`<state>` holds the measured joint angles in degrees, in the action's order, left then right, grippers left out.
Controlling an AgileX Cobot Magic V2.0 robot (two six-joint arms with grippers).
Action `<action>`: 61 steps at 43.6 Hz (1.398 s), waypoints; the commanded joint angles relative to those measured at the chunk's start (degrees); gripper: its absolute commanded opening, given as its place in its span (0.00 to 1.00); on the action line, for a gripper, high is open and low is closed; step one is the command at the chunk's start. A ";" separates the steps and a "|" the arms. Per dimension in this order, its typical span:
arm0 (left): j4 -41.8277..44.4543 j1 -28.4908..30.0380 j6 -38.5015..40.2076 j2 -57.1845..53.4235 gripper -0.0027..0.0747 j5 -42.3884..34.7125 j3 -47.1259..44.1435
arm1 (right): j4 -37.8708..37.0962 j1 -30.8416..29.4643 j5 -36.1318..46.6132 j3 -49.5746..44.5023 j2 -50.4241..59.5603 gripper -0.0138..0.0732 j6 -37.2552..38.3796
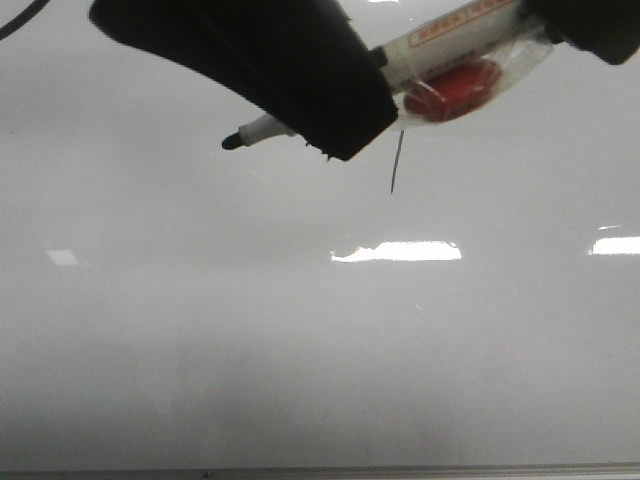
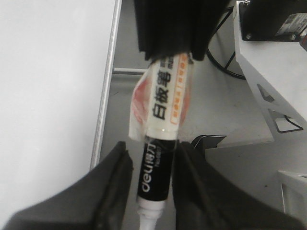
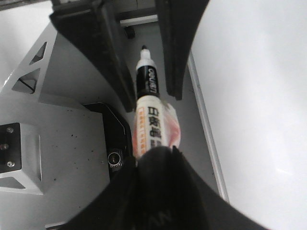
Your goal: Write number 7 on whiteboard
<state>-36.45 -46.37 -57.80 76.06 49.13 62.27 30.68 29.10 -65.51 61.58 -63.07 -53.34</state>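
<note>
Left gripper (image 1: pixel 300 95) flanks the black front end of the marker (image 1: pixel 440 55), tip pointing left, held in front of the whiteboard (image 1: pixel 200 330) near its top edge. Right gripper (image 1: pixel 585 25) clamps the marker's rear end, wrapped in clear tape with a red patch. Thin black downstroke (image 1: pixel 396 165) of the number 7 shows just below the marker; top stroke hidden.

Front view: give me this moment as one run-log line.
marker uncapped, between both grippers | right gripper shut on tail | left gripper flanks barrel, grip unclear | whiteboard: thin black downstroke visible
</note>
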 commanded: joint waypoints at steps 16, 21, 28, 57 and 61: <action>1.68 -0.26 2.69 -1.81 0.02 -0.86 2.18 | 0.23 -1.39 -2.30 2.30 2.27 0.77 2.38; 15.61 -0.26 15.77 -3.46 0.01 0.03 3.26 | -6.23 -5.19 -3.47 3.21 4.73 0.79 12.15; 40.51 -0.18 39.70 -6.68 0.01 7.47 5.90 | -11.03 -10.31 -3.59 3.21 8.31 0.79 21.34; 40.22 43.26 63.28 -20.00 0.01 -20.37 -15.79 | -11.09 -12.94 -2.11 3.16 10.04 0.79 22.15; 38.01 44.43 63.28 -18.45 0.01 -27.66 -19.19 | -11.09 -12.94 -1.44 3.16 10.04 0.79 22.15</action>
<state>4.55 -3.06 4.81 57.14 32.94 43.94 18.66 16.56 -70.13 62.93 -53.73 -31.02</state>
